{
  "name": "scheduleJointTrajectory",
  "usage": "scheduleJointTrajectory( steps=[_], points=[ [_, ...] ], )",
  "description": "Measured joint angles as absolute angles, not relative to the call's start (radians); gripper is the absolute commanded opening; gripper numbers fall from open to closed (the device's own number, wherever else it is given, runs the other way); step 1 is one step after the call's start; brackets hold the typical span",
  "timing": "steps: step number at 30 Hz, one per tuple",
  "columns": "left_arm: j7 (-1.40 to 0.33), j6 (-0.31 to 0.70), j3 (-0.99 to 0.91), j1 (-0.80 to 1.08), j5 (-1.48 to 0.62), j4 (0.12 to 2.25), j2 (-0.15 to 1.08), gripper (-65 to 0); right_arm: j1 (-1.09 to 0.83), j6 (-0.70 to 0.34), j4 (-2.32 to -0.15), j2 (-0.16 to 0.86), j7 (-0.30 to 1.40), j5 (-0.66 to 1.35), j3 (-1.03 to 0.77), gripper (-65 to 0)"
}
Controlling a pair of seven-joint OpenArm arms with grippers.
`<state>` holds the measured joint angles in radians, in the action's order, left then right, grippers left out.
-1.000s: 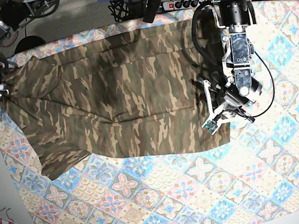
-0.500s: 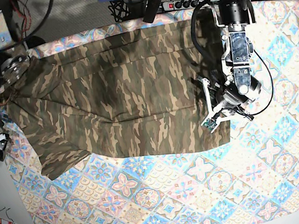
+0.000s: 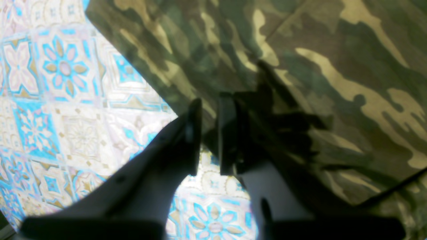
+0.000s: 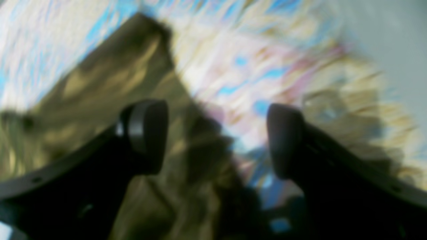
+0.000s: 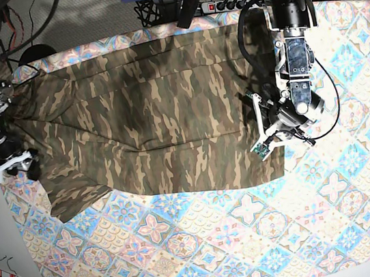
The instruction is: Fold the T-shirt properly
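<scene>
A: At the base view's left edge, what's there?
B: White-and-black right gripper (image 5: 19,174), by the left end of the camouflage-print T-shirt (image 5: 179,98) in olive, brown and tan. Jaws wide, nothing seen between them but a view of shirt edge and cloth (wrist view is blurred).
A: Shirt layout?
B: Spread on the pastel blue-pink tile-patterned cloth (image 5: 207,245). Left end has a flap sticking out toward the bottom of the view, long crease running from there to the middle. Lower edge roughly level, right end partly under the other arm.
A: And that one?
B: White-and-black left gripper (image 3: 210,133), over the shirt's right part, near its lower edge. Fingers narrow, small gap between tips. Can't tell if they touch fabric.
</scene>
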<state>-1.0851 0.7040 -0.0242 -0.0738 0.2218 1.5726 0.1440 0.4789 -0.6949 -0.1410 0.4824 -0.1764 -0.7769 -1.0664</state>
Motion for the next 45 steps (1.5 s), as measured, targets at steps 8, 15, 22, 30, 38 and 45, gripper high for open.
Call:
scheduleJointTrajectory(
  steps=[8, 15, 22, 30, 38, 45],
  points=[
    [-1.086, 0.703, -0.109, -0.056, 0.225, 1.573, 0.145, -56.2, 0.479, -0.672, -0.126, 0.445, -0.223, -0.852, -1.067, -20.4],
    [-1.073, 0.704, -0.151, -0.048, 0.216, 1.573, 0.160, -56.1, 0.497, -0.680, -0.136, 0.394, -0.255, -0.962, -1.067, -20.4],
    [-0.958, 0.702, -0.277, -0.102, 0.228, 1.477, 0.173, -49.6, 0.498, -0.672, -0.141, 0.380, -0.268, -0.968, -1.068, -20.4],
    [-0.820, 0.699, -0.305, -0.279, 0.235, 1.044, 0.202, -47.6, 0.499, -0.672, -0.141, 0.376, -0.263, -0.972, -1.068, -20.6],
    [-0.664, 0.699, -0.305, -0.331, 0.228, 0.974, 0.197, -47.1, 0.498, -0.673, -0.141, 0.377, -0.263, -0.972, -1.068, -20.6],
    [-0.482, 0.697, -0.304, -0.392, 0.231, 0.753, 0.205, -47.6, 0.495, -0.679, -0.176, 0.369, -0.249, -0.979, -1.068, -20.6]
  ],
)
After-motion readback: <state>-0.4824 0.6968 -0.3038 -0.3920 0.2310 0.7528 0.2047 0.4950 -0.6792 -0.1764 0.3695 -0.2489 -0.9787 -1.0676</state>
